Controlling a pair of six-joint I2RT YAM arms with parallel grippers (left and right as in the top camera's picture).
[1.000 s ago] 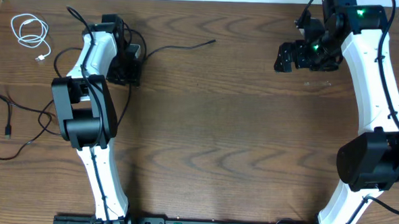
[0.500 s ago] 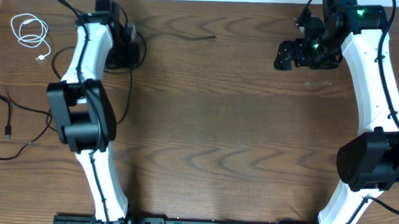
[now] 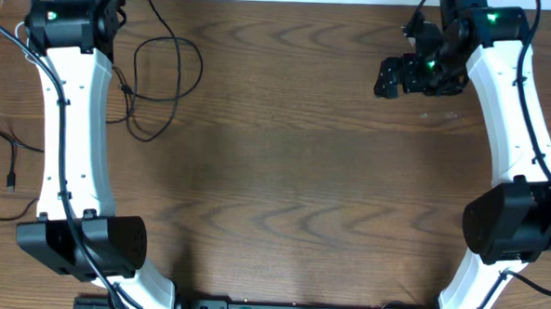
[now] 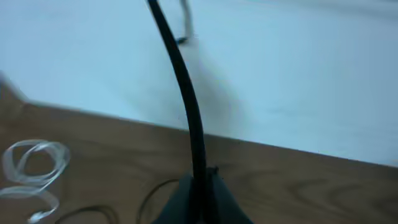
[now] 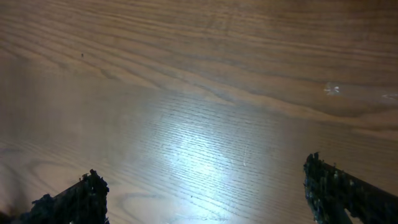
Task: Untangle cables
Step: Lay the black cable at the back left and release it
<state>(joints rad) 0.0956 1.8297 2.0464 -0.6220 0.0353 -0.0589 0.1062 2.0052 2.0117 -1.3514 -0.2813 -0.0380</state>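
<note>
Left arm has swung to the far left corner of the table point(image 3: 284, 173), dragging the long black cable point(image 4: 185, 93) along! The left gripper point(image 4: 199, 186) is clenched on that cord, slack looping on the wood beside the arm. The right gripper point(image 5: 205, 196) hangs spread wide, empty. The white cable point(image 4: 38, 145) sits coiled nearby, the shorter black cable point(image 3: 11, 176) well apart. Best bet: pull steadily, clear of both.
</note>
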